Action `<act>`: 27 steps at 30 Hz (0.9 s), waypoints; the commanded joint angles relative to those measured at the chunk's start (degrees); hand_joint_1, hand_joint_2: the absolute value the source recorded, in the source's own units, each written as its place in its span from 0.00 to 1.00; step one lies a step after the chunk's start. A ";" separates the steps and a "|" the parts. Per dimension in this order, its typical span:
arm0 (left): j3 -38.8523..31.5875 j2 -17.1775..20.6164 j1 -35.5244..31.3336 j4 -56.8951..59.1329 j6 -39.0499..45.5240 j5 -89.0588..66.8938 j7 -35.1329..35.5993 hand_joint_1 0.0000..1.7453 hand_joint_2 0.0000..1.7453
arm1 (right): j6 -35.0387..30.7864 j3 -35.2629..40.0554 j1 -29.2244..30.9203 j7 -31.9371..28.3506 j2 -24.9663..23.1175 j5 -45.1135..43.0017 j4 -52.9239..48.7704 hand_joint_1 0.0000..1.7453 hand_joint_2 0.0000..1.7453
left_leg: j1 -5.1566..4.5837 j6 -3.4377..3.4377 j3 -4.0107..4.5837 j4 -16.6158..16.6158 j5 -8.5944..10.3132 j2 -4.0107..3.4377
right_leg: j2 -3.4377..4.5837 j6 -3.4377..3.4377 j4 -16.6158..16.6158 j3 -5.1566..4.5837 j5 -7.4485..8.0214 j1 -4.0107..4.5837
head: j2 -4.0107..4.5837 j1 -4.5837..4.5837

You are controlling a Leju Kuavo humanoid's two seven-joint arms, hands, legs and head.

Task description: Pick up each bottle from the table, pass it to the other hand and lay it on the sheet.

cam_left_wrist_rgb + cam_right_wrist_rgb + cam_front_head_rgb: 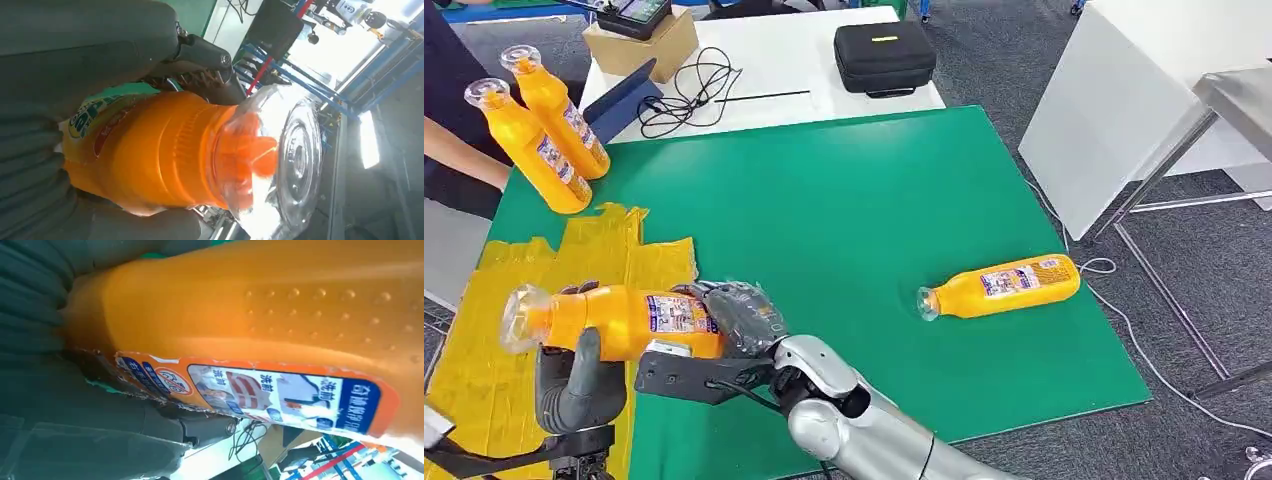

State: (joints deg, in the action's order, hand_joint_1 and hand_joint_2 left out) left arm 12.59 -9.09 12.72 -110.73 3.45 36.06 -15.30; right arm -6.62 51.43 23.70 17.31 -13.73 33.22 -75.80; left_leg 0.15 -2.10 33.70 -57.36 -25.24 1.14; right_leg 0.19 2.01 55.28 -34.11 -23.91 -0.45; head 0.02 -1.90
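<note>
An orange bottle (624, 320) with a clear cap is held level above the yellow sheet (484, 370) at the near left of the green mat (844, 210). My left hand (574, 385) grips it near the neck, with the thumb up over the body. My right hand (742, 315) wraps its base end. The left wrist view shows the bottle's (165, 150) cap end close up inside the left hand (45, 165). The right wrist view shows the bottle's label (280, 395) beside the right hand (60, 405). A second bottle (1002, 286) lies on its side at the mat's right. Two more bottles (544, 140) sit at the far left corner.
A person's arm (459, 150) is at the far left by the two bottles. Behind the mat a white table holds a black case (884, 55), a cardboard box (639, 45) and cables (689, 90). A white panel (1114, 120) and metal frame stand to the right.
</note>
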 commanded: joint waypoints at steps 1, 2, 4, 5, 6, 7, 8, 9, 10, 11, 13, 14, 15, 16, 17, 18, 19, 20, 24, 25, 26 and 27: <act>2.27 1.79 -0.50 2.16 -0.44 -0.01 0.12 1.00 1.00 | -0.62 -1.08 1.85 0.70 1.91 0.73 1.53 0.46 1.00 | -0.01 0.05 -0.16 0.05 -0.02 0.00 | -0.07 -0.03 -0.04 0.17 -0.04 0.00 | 0.00 0.00; 1.96 1.73 -0.36 1.90 -0.42 0.04 -0.08 1.00 1.00 | -1.21 -1.13 1.75 0.55 1.95 1.31 1.40 0.02 1.00 | -0.01 0.04 -0.12 0.05 -0.01 0.01 | -0.07 -0.02 -0.04 0.13 -0.03 0.00 | 0.00 0.00; 1.21 1.65 -0.02 1.15 -0.36 0.08 -0.22 1.00 1.00 | -1.44 -1.08 1.59 0.71 1.95 1.64 1.23 0.00 1.00 | -0.01 0.06 -0.17 0.05 -0.03 -0.01 | -0.06 -0.03 -0.03 0.18 -0.05 0.00 | 0.00 0.00; 0.97 1.62 0.04 1.02 -0.33 0.09 -0.23 1.00 1.00 | -1.44 -1.10 1.55 0.69 1.93 1.65 1.15 0.00 1.00 | 0.02 0.10 -0.30 0.03 -0.10 -0.07 | -0.04 -0.06 -0.03 0.30 -0.10 0.03 | 0.00 0.00; 0.60 1.54 0.07 0.88 -0.27 0.16 -0.26 1.00 1.00 | -1.43 -1.11 1.50 0.69 1.90 1.65 1.03 0.00 1.00 | 0.02 0.09 -0.29 0.03 -0.09 -0.05 | -0.04 -0.05 -0.03 0.30 -0.10 0.03 | 0.00 -0.02; 0.30 1.39 0.05 0.78 -0.23 0.17 -0.27 1.00 1.00 | -1.40 -1.01 1.53 0.66 1.89 1.79 0.94 0.00 1.00 | 0.01 0.06 -0.17 0.04 -0.05 -0.05 | -0.01 -0.03 -0.04 0.18 -0.04 0.02 | 0.00 0.00; 0.07 1.27 0.04 0.71 -0.21 0.18 -0.28 1.00 1.00 | -1.38 -0.99 1.49 0.64 1.90 1.83 0.87 0.00 1.00 | 0.01 0.10 -0.32 0.03 -0.11 -0.13 | 0.01 -0.06 -0.01 0.30 -0.10 0.02 | 0.00 0.02; -0.16 1.11 -0.04 0.65 -0.14 0.22 -0.30 1.00 1.00 | -1.38 -0.94 1.42 0.57 1.89 1.86 0.76 0.00 1.00 | 0.00 0.08 -0.20 0.04 -0.06 -0.07 | -0.03 -0.04 -0.02 0.20 -0.07 0.01 | 0.00 0.00; -0.42 0.94 0.04 0.53 -0.08 0.24 -0.34 1.00 1.00 | -1.46 -0.30 1.74 0.34 2.16 3.00 0.73 0.00 0.00 | 0.02 0.10 -0.28 0.03 -0.09 -0.08 | -0.05 -0.06 -0.02 0.28 -0.10 0.03 | 0.00 0.00; -0.42 0.94 0.04 0.53 -0.08 0.24 -0.34 1.00 1.00 | -1.46 -0.30 1.74 0.34 2.16 3.00 0.73 0.00 0.00 | 0.02 0.09 -0.26 0.02 -0.09 -0.05 | -0.06 -0.05 -0.01 0.27 -0.10 0.03 | 0.00 0.00; -0.42 0.94 0.04 0.53 -0.08 0.24 -0.34 1.00 1.00 | -1.46 -0.30 1.74 0.34 2.16 3.00 0.73 0.00 0.00 | 0.00 0.05 -0.13 0.04 -0.03 -0.05 | -0.01 -0.03 -0.03 0.13 -0.03 0.01 | 0.00 0.00; -0.42 0.94 0.04 0.53 -0.08 0.24 -0.34 1.00 1.00 | -1.46 -0.30 1.74 0.34 2.16 3.00 0.73 0.00 0.00 | 0.02 0.08 -0.26 0.02 -0.10 -0.09 | -0.01 -0.06 -0.01 0.26 -0.09 0.03 | 0.00 0.00; -0.42 0.94 0.04 0.53 -0.08 0.24 -0.34 1.00 1.00 | -1.46 -0.30 1.74 0.34 2.16 3.00 0.73 0.00 0.00 | 0.03 0.07 -0.17 0.03 -0.05 -0.06 | -0.03 -0.04 -0.04 0.19 -0.05 0.04 | 0.00 0.00; -0.74 0.83 0.02 0.38 0.03 0.26 -0.40 1.00 1.00 | -1.41 -0.36 1.63 0.33 1.94 3.02 0.81 0.00 0.00 | 0.01 0.09 -0.27 0.03 -0.10 -0.08 | -0.03 -0.05 -0.01 0.28 -0.10 0.02 | 0.00 0.00; -1.01 0.67 0.08 0.16 0.14 0.26 -0.49 1.00 1.00 | -1.32 -0.37 1.54 0.29 1.79 3.02 0.84 0.00 0.00 | 0.00 0.05 -0.13 0.03 -0.03 -0.04 | -0.03 -0.03 -0.02 0.14 -0.04 0.01 | 0.00 0.00; -1.26 0.60 0.10 -0.04 0.31 0.24 -0.61 1.00 1.00 | -1.21 -0.23 1.58 0.22 1.73 3.08 0.85 0.00 0.00 | 0.00 0.08 -0.24 0.03 -0.08 -0.09 | -0.01 -0.04 -0.01 0.24 -0.09 0.01 | 0.00 0.00; -1.47 0.54 0.11 -0.25 0.46 0.24 -0.70 1.00 1.00 | -1.18 -0.16 1.57 0.21 1.65 3.09 0.85 0.00 0.00 | 0.00 0.07 -0.21 0.04 -0.06 -0.08 | -0.01 -0.04 -0.02 0.21 -0.06 0.01 | 0.00 0.00; -1.81 0.41 0.24 -0.60 0.78 0.24 -0.84 1.00 1.00 | -0.99 0.09 1.62 0.09 1.61 3.18 0.82 0.00 0.00 | 0.02 0.05 -0.10 0.03 -0.02 -0.06 | 0.00 -0.03 -0.03 0.11 -0.02 0.02 | 0.00 0.00; -3.26 -0.03 0.99 -1.58 1.72 0.49 -1.18 1.00 1.00 | 0.16 0.87 1.36 -0.49 1.95 2.95 0.00 0.00 0.00 | 0.01 0.05 -0.11 0.03 -0.03 -0.08 | 0.02 -0.03 -0.02 0.12 -0.02 0.01 | 0.00 0.00; -3.62 -0.06 1.17 -1.71 1.83 0.49 -1.22 1.00 1.00 | 0.61 1.14 1.30 -0.69 2.16 2.93 -0.33 0.00 0.00 | 0.02 0.09 -0.25 0.02 -0.10 -0.15 | 0.05 -0.05 -0.01 0.24 -0.08 0.03 | 0.00 0.00; -4.24 -0.19 1.38 -1.89 2.02 0.57 -1.28 1.00 1.00 | 1.27 1.41 1.10 -0.87 2.42 2.81 -0.79 0.00 0.00 | 0.02 0.07 -0.19 0.03 -0.07 -0.13 | 0.05 -0.04 -0.03 0.19 -0.05 0.03 | 0.00 0.00; -4.24 -0.19 1.38 -1.89 2.02 0.57 -1.28 1.00 1.00 | 1.27 1.41 1.10 -0.87 2.42 2.81 -0.79 0.00 0.00 | 0.00 0.06 -0.16 0.05 -0.05 -0.11 | 0.04 -0.03 -0.03 0.15 -0.04 0.00 | 0.00 0.00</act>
State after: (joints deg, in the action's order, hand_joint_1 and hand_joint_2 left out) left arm 12.22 -9.07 13.35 -112.43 4.57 36.20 -16.39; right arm -7.10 51.04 23.60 17.14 -13.57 36.65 -75.80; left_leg 0.15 -2.10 33.70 -57.36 -25.24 1.14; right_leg 0.18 2.01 55.29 -34.09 -23.91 -0.45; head 0.02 -1.90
